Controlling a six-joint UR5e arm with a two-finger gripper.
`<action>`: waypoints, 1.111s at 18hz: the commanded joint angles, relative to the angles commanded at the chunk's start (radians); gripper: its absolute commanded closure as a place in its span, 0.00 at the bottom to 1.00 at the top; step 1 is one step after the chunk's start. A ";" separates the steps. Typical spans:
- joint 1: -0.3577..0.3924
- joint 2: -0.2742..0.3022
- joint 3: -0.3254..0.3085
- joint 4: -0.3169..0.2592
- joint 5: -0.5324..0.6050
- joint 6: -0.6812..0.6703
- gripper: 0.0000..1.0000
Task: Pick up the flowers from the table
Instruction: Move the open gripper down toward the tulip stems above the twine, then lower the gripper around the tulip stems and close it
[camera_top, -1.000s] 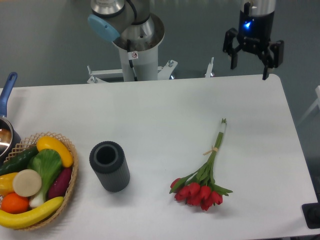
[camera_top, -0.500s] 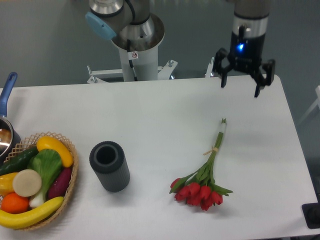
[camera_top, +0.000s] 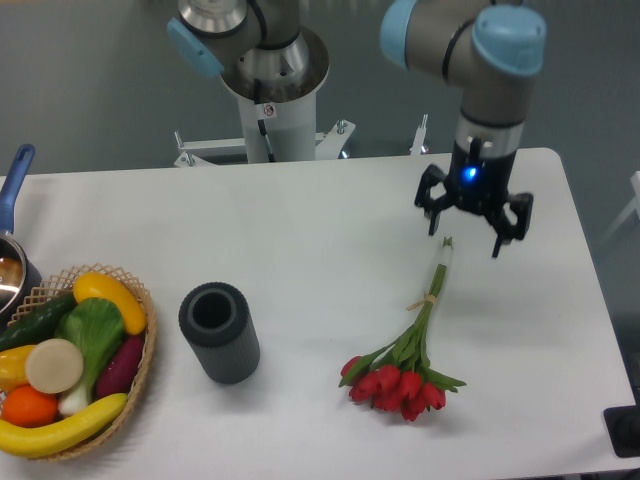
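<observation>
The flowers (camera_top: 415, 340), a bunch of red tulips with long green stems tied by a pale band, lie on the white table (camera_top: 300, 250) at the right, blooms toward the front edge and stem tips pointing away. My gripper (camera_top: 467, 236) hangs open and empty high above the far end of the stems, its fingers (camera_top: 434, 219) spread to either side, pointing down.
A dark grey cylindrical vase (camera_top: 219, 332) stands left of the flowers. A wicker basket (camera_top: 139, 372) of vegetables sits at the front left, with a blue-handled pot (camera_top: 12, 240) behind it. The robot base (camera_top: 272, 100) stands behind the table. A dark object (camera_top: 625, 430) is at the front right corner.
My gripper has moved down and toward the front, from behind the table's back right edge to high over the stem ends. It stays open. The flowers have not moved.
</observation>
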 joint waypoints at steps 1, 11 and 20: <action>-0.003 -0.017 -0.001 0.014 0.014 -0.002 0.00; -0.072 -0.126 -0.006 0.083 0.160 -0.006 0.00; -0.089 -0.209 0.003 0.106 0.152 -0.072 0.00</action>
